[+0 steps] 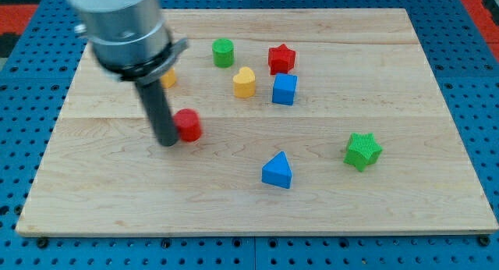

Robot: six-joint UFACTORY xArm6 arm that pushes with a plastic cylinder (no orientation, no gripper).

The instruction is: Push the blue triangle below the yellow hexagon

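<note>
The blue triangle (277, 170) lies on the wooden board (405, 207), below the middle. The yellow hexagon (168, 78) sits at the upper left, mostly hidden behind my arm; only its right edge shows. My tip (168, 143) rests on the board left of centre, below the yellow hexagon and well to the left of the blue triangle. A red block (189, 125) sits right against the rod's right side.
A green cylinder (224, 52), a red star (281, 58), a yellow heart (244, 82) and a blue cube (284, 89) cluster at the upper middle. A green star (362, 150) lies to the right of the blue triangle.
</note>
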